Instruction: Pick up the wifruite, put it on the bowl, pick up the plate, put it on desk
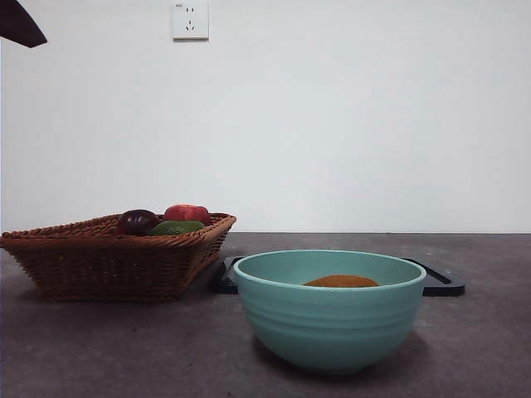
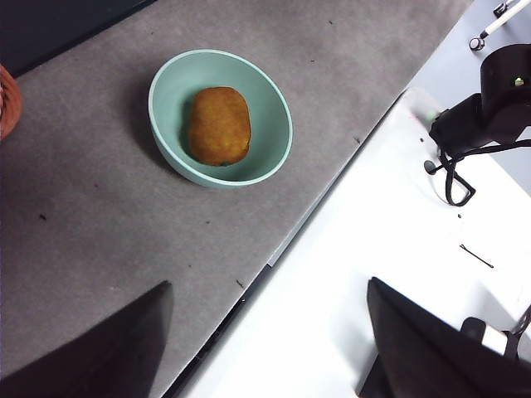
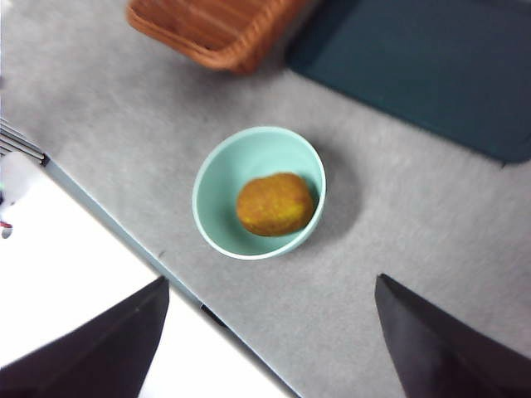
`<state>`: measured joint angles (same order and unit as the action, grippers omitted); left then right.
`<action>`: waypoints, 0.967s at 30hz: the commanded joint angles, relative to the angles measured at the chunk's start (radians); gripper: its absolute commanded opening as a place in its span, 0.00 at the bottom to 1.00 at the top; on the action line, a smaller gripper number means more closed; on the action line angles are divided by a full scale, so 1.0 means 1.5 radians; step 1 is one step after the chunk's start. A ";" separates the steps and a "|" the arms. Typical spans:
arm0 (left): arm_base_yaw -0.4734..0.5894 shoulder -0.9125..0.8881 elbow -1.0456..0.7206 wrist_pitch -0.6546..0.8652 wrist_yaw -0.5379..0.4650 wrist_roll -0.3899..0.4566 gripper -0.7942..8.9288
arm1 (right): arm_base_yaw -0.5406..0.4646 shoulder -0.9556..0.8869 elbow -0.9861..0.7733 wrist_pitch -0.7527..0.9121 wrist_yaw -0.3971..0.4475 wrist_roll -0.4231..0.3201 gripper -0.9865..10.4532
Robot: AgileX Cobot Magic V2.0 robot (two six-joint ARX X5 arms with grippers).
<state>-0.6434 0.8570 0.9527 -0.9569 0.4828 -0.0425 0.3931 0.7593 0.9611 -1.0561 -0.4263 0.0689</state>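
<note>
The brownish-orange wifruite (image 1: 341, 282) lies inside the mint-green bowl (image 1: 329, 319), which stands on the dark grey desk (image 1: 124, 348) near the front. The left wrist view shows the wifruite (image 2: 219, 125) in the bowl (image 2: 166, 116) from high above. So does the right wrist view, with the wifruite (image 3: 275, 204) in the bowl (image 3: 217, 178). My left gripper (image 2: 265, 286) is open, empty and well above the desk's near edge. My right gripper (image 3: 270, 282) is open, empty and high above the desk. A black arm tip (image 1: 21, 25) shows at the front view's top left corner.
A glossy black tray (image 1: 440, 284) lies flat behind the bowl and also shows in the right wrist view (image 3: 431, 75). A woven brown basket (image 1: 108, 261) at the left holds a red apple (image 1: 187, 213), a dark purple fruit (image 1: 137, 221) and a green one (image 1: 176, 226).
</note>
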 commanded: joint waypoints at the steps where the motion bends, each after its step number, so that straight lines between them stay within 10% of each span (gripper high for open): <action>1: -0.003 0.003 0.006 0.007 0.006 0.003 0.47 | 0.010 0.012 -0.044 0.051 -0.014 0.045 0.43; 11: -0.003 0.003 0.006 0.007 0.006 0.004 0.47 | 0.059 0.091 -0.182 0.269 -0.006 0.141 0.41; 29: -0.003 0.003 0.006 0.008 0.005 0.005 0.47 | 0.135 0.357 -0.185 0.487 0.109 0.141 0.23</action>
<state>-0.6434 0.8570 0.9527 -0.9535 0.4828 -0.0425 0.5842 1.2755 0.6788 -0.3386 -0.2691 0.2707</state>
